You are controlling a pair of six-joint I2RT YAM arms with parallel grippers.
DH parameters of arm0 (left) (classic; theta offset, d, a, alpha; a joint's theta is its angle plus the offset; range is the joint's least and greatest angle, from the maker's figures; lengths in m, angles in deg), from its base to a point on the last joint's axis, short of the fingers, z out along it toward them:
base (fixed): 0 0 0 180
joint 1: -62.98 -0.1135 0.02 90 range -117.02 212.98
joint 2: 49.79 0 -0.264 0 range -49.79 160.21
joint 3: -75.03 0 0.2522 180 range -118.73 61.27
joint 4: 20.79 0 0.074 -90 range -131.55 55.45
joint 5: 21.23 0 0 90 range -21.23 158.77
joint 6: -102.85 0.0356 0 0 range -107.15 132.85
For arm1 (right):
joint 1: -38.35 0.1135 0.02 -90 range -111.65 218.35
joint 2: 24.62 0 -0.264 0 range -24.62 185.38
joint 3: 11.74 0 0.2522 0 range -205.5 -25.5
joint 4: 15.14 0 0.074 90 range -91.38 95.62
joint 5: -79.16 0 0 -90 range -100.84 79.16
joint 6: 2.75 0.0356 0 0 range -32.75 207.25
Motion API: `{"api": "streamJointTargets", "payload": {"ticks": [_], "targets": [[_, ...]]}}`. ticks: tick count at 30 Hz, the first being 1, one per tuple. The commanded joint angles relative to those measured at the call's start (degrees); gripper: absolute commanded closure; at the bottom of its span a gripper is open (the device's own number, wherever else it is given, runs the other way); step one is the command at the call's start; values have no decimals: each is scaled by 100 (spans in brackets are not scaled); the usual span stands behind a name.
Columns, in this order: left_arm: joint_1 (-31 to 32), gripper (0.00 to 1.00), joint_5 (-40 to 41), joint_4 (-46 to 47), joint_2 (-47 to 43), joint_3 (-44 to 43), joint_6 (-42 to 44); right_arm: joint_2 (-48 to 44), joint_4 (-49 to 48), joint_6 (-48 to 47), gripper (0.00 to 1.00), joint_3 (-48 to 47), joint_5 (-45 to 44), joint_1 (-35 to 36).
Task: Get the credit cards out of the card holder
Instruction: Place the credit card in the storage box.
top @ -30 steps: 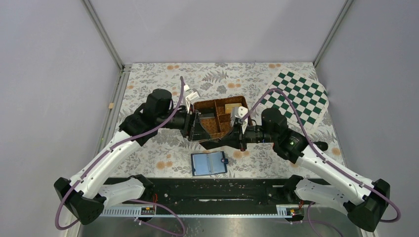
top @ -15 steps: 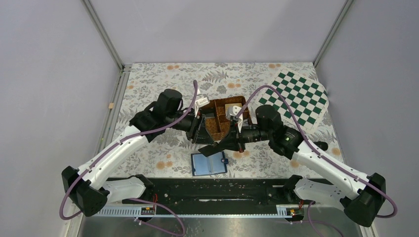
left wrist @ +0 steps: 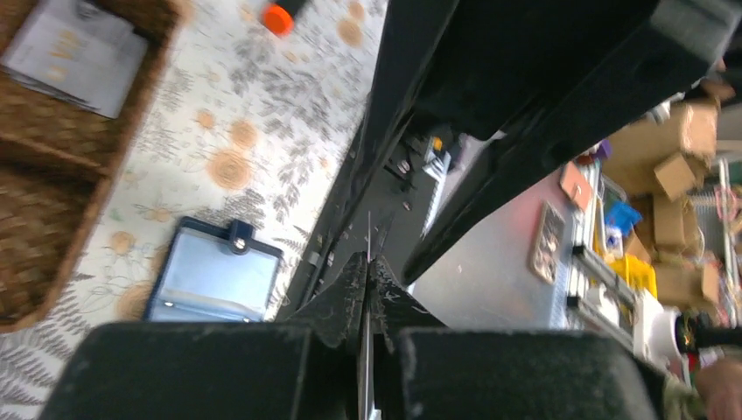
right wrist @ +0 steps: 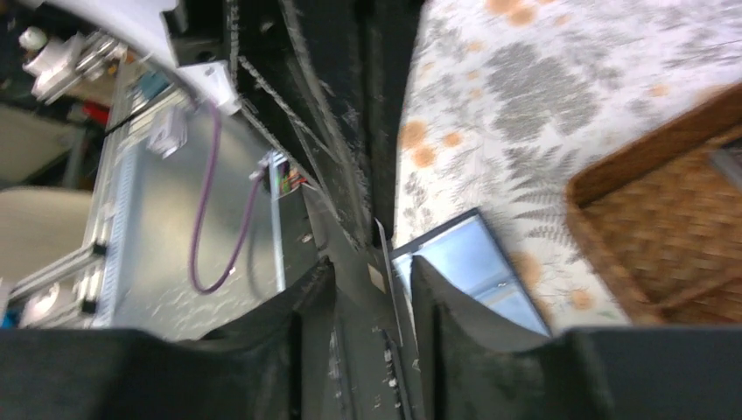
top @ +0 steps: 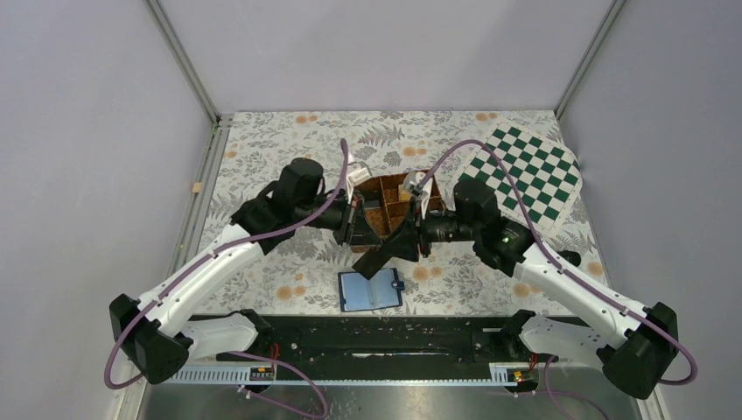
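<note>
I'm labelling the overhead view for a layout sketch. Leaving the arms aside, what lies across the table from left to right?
From the left: small tan block at the table's edge → card holder, lying open → checkered mat.

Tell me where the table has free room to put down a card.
Free: the far strip of flowered cloth behind the wicker tray, across to the checkered mat; also the patch left of the card holder. Crowded: the middle, where the left gripper and right gripper meet between tray and holder.
</note>
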Motion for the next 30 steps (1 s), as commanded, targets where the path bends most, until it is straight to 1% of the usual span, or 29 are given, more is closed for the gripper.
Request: {"api": "streamJointTargets", "payload": {"ticks": [1, 3, 5, 6, 8, 10, 12, 14, 17, 18, 21, 23, 25, 30], "targets": [[-481, 100, 813, 1776, -599, 563, -1531, -299, -1344, 1839, 49, 292, -739, -644], [-782, 100, 1316, 2704, -999, 1118, -2654, -431, -2163, 2571, 47, 731, -928, -883], [-933, 100, 2049, 3676, -1417, 1763, -3616, -565, -2416, 3288, 49, 1063, -1730, -933], [-941, 100, 2491, 4033, -1603, 2087, -4005, -590, -2477, 3535, 50, 1160, -1983, -934], [-942, 100, 3230, 4679, -1890, 2630, -4749, -661, -2956, 3673, 50, 1404, -2202, -932], [-945, 100, 3862, 5258, -2061, 3064, -5637, -786, -3989, 4371, 46, 2057, -2678, -934], [-936, 100, 4337, 5833, -2141, 3520, -6270, -790, -5142, 4668, 43, 2482, -3154, -936], [-895, 100, 4744, 6423, -2097, 3798, -6796, -683, -5533, 4785, 42, 2670, -3509, -934], [-702, 100, 5339, 6802, -1917, 3885, -7115, -395, -5746, 4875, 43, 2614, -3639, -930], [-606, 100, 5551, 6834, -1863, 3869, -7085, -299, -5944, 4895, 44, 2605, -3654, -927], [-201, 100, 6522, 6781, -1798, 3831, -6879, 7, -6856, 4980, 44, 2705, -3855, -909], [81, 100, 7094, 6819, -1773, 3804, -6807, 186, -6980, 4974, 44, 2632, -4021, -855], [232, 100, 7305, 7008, -1670, 3773, -6795, 341, -6768, 4959, 44, 2440, -4035, -822], [357, 100, 7508, 7209, -1407, 3786, -7059, 624, -7056, 4885, 44, 2230, -4147, -612]]}}
